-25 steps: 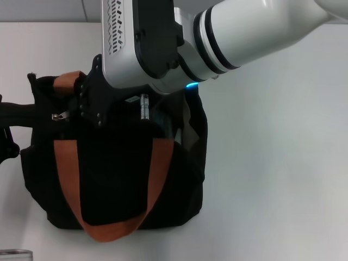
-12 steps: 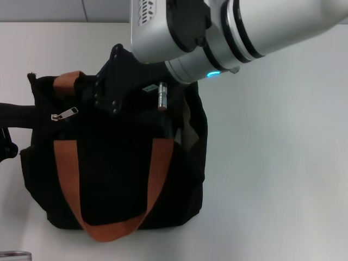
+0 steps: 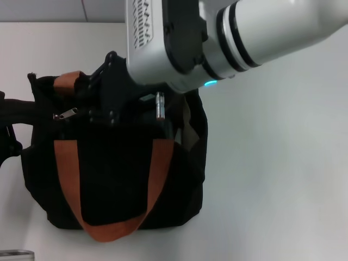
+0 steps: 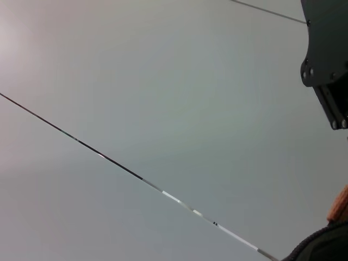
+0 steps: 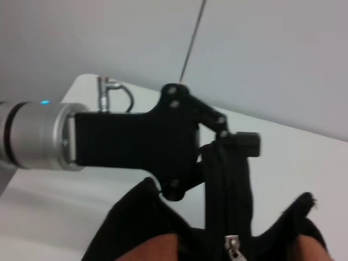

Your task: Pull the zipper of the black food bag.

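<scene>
On the head camera, the large boxy black fabric food bag (image 3: 117,179) with orange-brown webbing handles stands upright on the plain white tabletop (image 3: 272,190), left of centre. One handle loops across its near face. The small silver-grey metal zipper pull tab (image 3: 65,114) sits on the black zip track along the bag's top, towards its left end. My right gripper (image 3: 95,106), on the thick white arm coming in from the upper right, hovers over that top edge just beside the pull tab. Its own black body hides the tip, so I cannot tell whether it is grasping anything. The left gripper (image 3: 10,122) shows only as dark shapes at the picture's left edge, against the bag's left end.

The left wrist camera gives me mostly pale grey surface crossed by a thin dark line. A black corner of the bag (image 4: 321,249) and a sliver of orange strap sit at one edge (not much help).

The right wrist camera is more useful. It looks along the zip track, with the pull tab (image 5: 234,247) close to the lens and the left gripper (image 5: 220,144) beyond it. That gripper looks clenched on the fabric at the far end of the bag (image 5: 141,223).
</scene>
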Controlling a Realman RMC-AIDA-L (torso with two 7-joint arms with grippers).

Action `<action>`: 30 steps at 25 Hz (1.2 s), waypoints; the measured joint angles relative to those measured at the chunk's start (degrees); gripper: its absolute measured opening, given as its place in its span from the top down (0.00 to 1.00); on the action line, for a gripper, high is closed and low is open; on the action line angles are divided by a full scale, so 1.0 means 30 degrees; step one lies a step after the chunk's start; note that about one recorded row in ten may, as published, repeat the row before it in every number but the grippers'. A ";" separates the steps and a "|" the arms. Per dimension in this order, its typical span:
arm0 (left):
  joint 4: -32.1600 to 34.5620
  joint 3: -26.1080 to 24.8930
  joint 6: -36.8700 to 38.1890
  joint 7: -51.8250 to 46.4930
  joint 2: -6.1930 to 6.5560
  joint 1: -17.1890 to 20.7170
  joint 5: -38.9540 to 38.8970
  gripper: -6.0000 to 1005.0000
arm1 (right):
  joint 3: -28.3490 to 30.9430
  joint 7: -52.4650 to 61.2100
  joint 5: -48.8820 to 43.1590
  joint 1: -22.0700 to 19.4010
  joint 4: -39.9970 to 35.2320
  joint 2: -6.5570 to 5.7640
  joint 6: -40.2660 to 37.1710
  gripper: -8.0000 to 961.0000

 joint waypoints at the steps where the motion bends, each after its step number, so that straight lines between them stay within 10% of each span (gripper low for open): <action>1: 0.0012 -0.0005 0.0002 0.0000 0.0000 0.0001 -0.0010 0.98 | 0.0000 0.0000 0.0000 0.0000 0.0000 0.0000 0.0000 0.85; 30: -0.0071 0.0450 0.0090 -0.0059 0.0000 0.0002 0.0006 0.98 | -0.2546 -0.0447 -0.1261 0.0424 0.0426 0.0035 0.2253 0.75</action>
